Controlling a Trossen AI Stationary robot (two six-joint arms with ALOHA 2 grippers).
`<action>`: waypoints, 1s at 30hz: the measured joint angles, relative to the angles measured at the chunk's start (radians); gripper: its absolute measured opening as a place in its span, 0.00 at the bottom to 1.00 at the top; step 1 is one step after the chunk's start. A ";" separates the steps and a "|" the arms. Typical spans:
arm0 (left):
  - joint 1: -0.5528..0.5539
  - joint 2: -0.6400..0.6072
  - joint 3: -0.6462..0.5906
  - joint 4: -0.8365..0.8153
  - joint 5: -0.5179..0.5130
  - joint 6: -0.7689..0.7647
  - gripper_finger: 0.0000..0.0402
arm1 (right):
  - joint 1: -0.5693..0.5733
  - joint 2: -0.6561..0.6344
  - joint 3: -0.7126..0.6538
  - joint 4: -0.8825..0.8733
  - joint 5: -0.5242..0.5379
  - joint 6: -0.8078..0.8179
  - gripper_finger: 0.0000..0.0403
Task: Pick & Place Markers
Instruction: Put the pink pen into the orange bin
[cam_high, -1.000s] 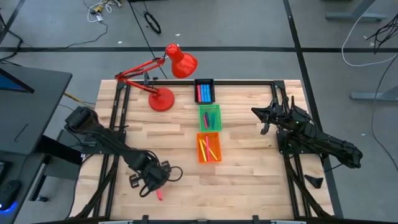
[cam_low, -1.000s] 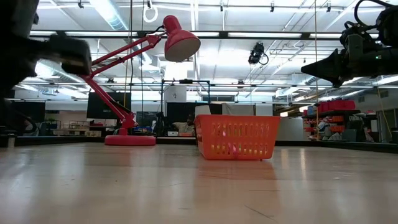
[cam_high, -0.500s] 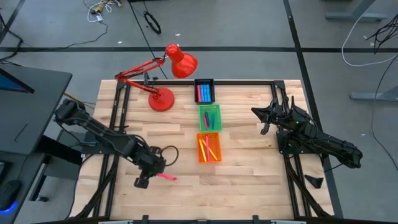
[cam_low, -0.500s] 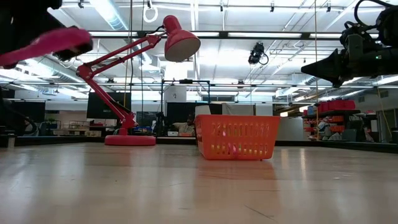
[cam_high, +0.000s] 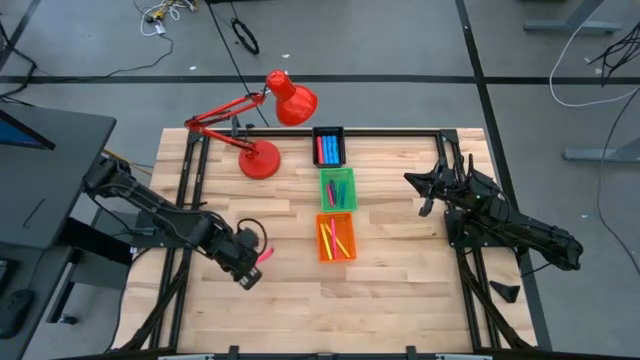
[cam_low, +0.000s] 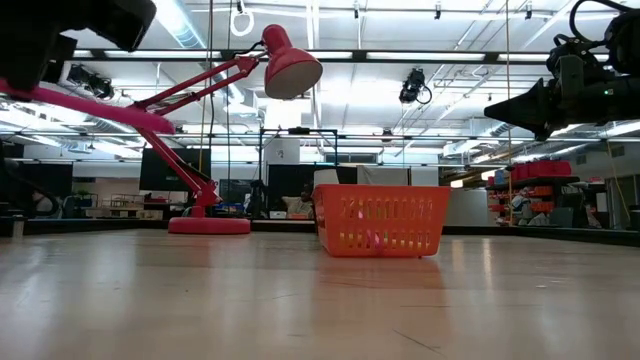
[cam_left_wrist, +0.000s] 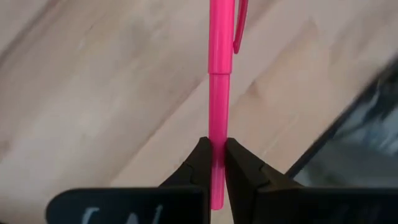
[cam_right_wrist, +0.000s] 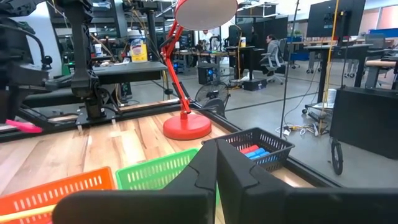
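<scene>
My left gripper (cam_high: 249, 272) hangs above the table's near left part, shut on a pink marker (cam_high: 266, 253) that is also seen as a marker (cam_left_wrist: 217, 93) in the left wrist view. Other markers lie in three small trays down the table's middle: black (cam_high: 329, 146), green (cam_high: 337, 188) and orange (cam_high: 336, 237). My right gripper (cam_high: 420, 190) waits, shut and with nothing in it, above the table's right side. My left gripper pinches the marker's barrel (cam_left_wrist: 217, 144) between its two fingers, close to the end away from the clipped cap (cam_left_wrist: 239, 31). The fingers come steeply from above and lie across the marker. The marker (cam_low: 110, 110) is lifted clear of the table, nearly level, slightly tilted.
A red desk lamp (cam_high: 262, 158) stands on the far left part of the table, its shade (cam_high: 292, 98) reaching over the far edge. Bare wood lies between my left gripper and the orange tray.
My left gripper has risen from the table with the pink marker and drifted a little toward the far edge and the trays. Its wrist has rolled, so the marker has swung round from pointing at the near edge to slanting toward the far right.
</scene>
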 joint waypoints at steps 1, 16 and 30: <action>0.000 0.000 0.000 0.001 -0.009 -0.067 0.06 | 0.000 0.000 0.000 0.000 0.000 0.000 0.03; -0.030 0.001 0.000 0.017 -0.087 -0.636 0.06 | 0.000 0.000 0.000 0.000 0.000 0.000 0.03; 0.164 0.218 0.235 -0.098 -0.100 -0.633 0.06 | 0.000 0.000 0.000 0.000 0.000 0.000 0.03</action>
